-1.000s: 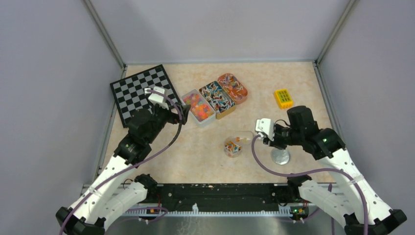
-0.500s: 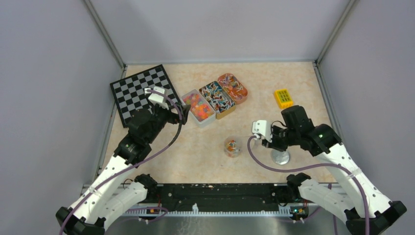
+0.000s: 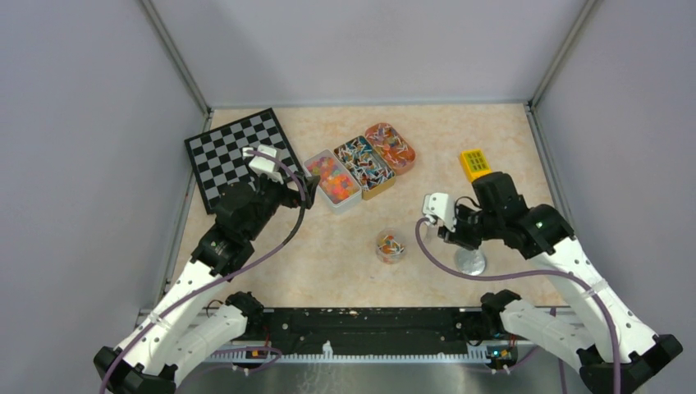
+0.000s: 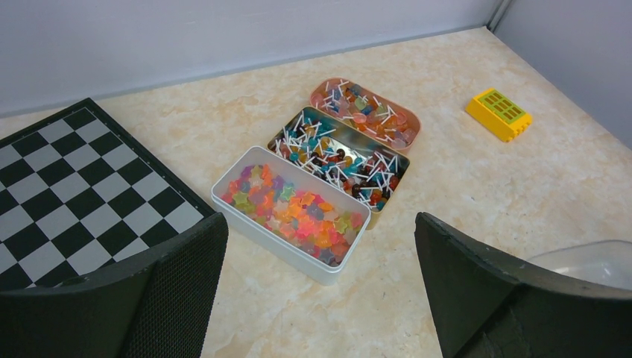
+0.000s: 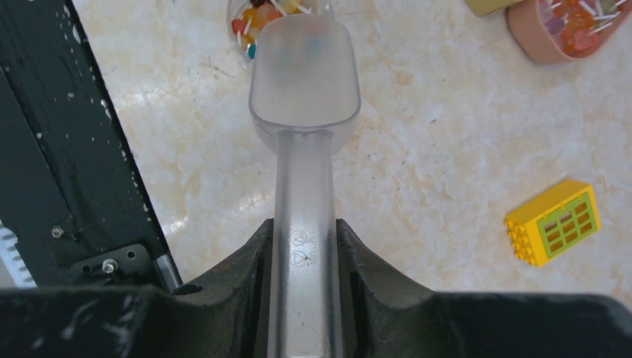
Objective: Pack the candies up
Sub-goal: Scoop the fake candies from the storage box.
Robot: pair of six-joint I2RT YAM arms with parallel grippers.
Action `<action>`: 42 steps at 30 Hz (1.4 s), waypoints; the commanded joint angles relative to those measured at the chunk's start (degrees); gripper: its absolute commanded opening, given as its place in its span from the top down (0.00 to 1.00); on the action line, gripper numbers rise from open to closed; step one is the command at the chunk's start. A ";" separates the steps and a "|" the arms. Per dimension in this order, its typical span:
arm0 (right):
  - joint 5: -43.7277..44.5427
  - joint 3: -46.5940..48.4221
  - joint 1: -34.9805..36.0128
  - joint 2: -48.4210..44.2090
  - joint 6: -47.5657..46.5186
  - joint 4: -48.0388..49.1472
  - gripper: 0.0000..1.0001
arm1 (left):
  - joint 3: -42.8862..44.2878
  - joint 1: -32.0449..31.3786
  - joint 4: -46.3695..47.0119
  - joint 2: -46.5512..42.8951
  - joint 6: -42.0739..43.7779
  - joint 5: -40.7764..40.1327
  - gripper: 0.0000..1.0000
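Observation:
The candies fill three open tins: a white one (image 4: 294,212) with star-shaped sweets, a gold one (image 4: 339,160) and a pink one (image 4: 365,112). More candies lie in a small clear cup (image 3: 391,245) on the table, which shows at the top edge of the right wrist view (image 5: 272,13). My right gripper (image 5: 302,233) is shut on the handle of a clear plastic scoop (image 5: 304,71). The scoop's bowl is empty and hangs just short of the cup. My left gripper (image 4: 317,298) stands open and empty, high over the table in front of the white tin.
A chessboard (image 3: 234,154) lies at the back left beside my left arm. At the back right sits a yellow block with green squares (image 3: 474,163). A round silver lid (image 3: 470,262) rests under my right wrist. Grey walls close in the table.
My right arm has drawn the scoop back from over the cup, and its wrist has turned. The cup now stands apart from the scoop. The left arm has not moved.

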 commanded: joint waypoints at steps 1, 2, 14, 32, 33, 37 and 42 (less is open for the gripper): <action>-1.47 6.67 0.81 1.17 8.33 6.41 1.00 | 0.67 -0.23 1.85 -0.61 -0.43 0.72 0.01; -1.60 7.79 0.77 1.93 10.87 8.02 1.00 | 0.74 -0.19 1.84 -0.63 -0.42 0.70 0.01; 19.42 26.20 0.75 19.38 31.90 11.12 1.00 | 0.93 -0.13 1.87 -0.34 -0.62 1.33 0.01; 30.73 58.79 -0.48 57.03 38.89 -8.22 1.00 | 0.80 -0.15 2.02 -2.17 -0.09 0.44 0.01; 30.00 59.27 -0.70 57.89 38.32 -7.95 1.00 | 0.82 -0.17 1.94 -2.00 -0.07 0.52 0.01; 28.66 63.60 -2.05 62.19 37.14 -9.03 1.00 | 1.09 -0.17 1.57 -1.71 -0.12 0.89 0.01; 28.74 67.08 -2.90 66.37 35.19 -10.62 1.00 | 0.94 -0.14 1.77 -1.87 -0.17 0.88 0.01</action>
